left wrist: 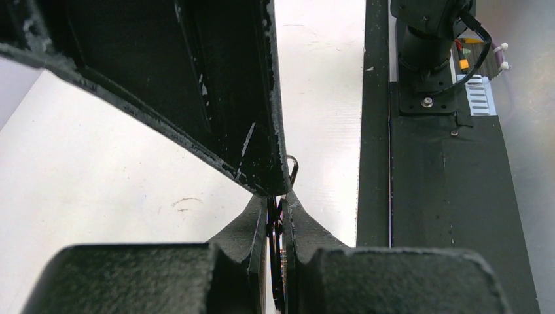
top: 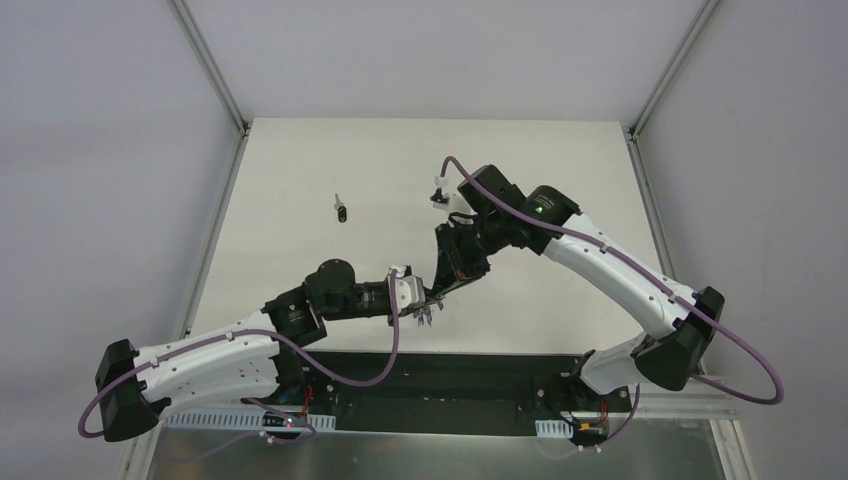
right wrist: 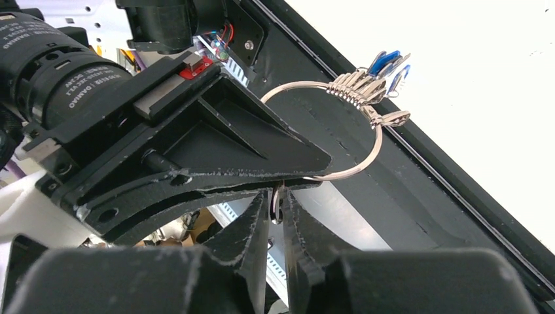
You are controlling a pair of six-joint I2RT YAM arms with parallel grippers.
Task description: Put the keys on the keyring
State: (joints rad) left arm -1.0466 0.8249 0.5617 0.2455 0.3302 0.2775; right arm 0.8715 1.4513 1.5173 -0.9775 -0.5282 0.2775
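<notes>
In the right wrist view the silver keyring (right wrist: 373,154) is held upright, with several silver keys (right wrist: 357,88) bunched on its top, some with blue heads (right wrist: 386,61). My left gripper (top: 428,297) is shut on the keyring, which shows edge-on between its fingers in the left wrist view (left wrist: 275,242). My right gripper (right wrist: 276,199) meets it tip to tip and is starting to open right at the ring's lower edge. In the top view the right gripper (top: 447,283) stands just above the left one, and the keys (top: 425,318) dangle below.
A small dark and silver item (top: 341,210) lies alone on the white table (top: 550,160), far left of the grippers. The black base strip (top: 450,375) runs along the near edge below the held ring. Frame posts stand at the far corners.
</notes>
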